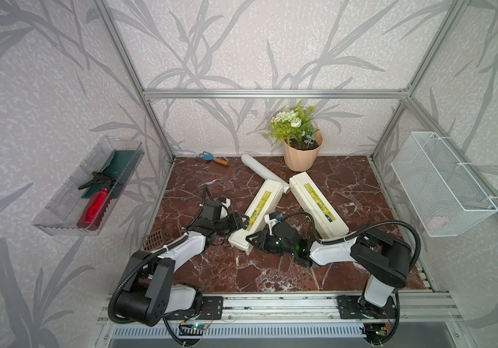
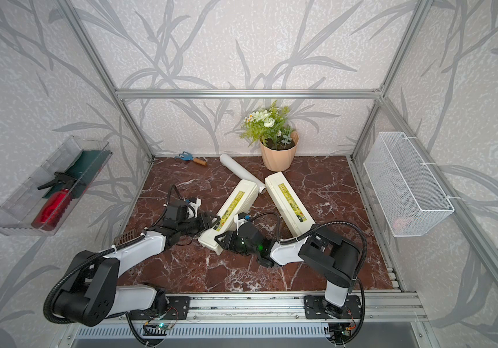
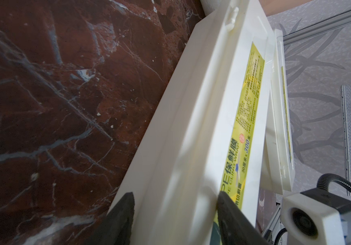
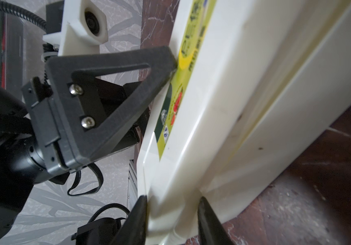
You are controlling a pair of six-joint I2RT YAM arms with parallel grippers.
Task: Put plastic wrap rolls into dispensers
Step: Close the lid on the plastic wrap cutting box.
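Both grippers clamp the near dispenser: left gripper braces its side, right gripper pinches its end, presumably to open it.

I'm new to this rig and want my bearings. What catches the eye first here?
Two cream boxes form a V in the middle of the dark marble table: the left dispenser and the right dispenser. Both arms meet at the near end of the left one, with the left gripper and the right gripper each straddling it. Behind them a white plastic wrap roll lies on the table, its end between the boxes' far ends.
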